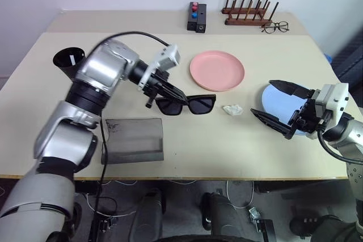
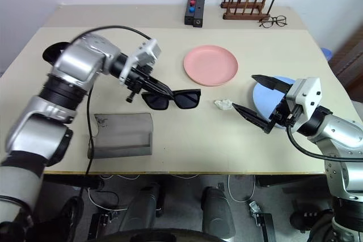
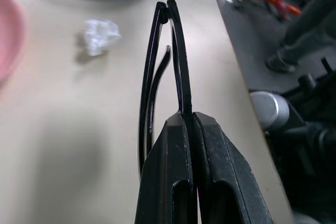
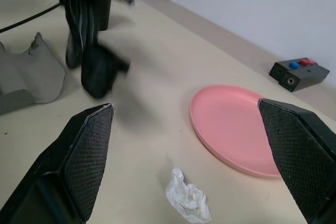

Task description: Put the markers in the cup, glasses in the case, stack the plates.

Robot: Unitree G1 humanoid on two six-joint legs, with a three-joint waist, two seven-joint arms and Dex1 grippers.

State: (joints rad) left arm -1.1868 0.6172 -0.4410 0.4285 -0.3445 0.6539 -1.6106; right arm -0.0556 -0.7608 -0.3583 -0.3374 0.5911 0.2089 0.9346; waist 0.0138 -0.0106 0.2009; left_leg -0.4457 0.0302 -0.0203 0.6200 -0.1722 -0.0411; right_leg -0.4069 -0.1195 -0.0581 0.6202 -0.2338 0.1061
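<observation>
Currently our left gripper (image 1: 161, 86) is clamped on the glasses (image 1: 187, 104), holding them by the bridge above the middle of the table (image 1: 238, 140). Frame's long axis runs parallel to the near edge. The case (image 1: 134, 140) lies open toward the near-left corner, below and left of the held glasses, so we judge the carry goes down and leftward; the left arm is plainly nearer. Our right gripper (image 1: 281, 109) hangs with fingers spread wide, empty, near the blue plate (image 1: 271, 96) by the right edge.

no readable text, no labels, no brands, no numbers, no signs
</observation>
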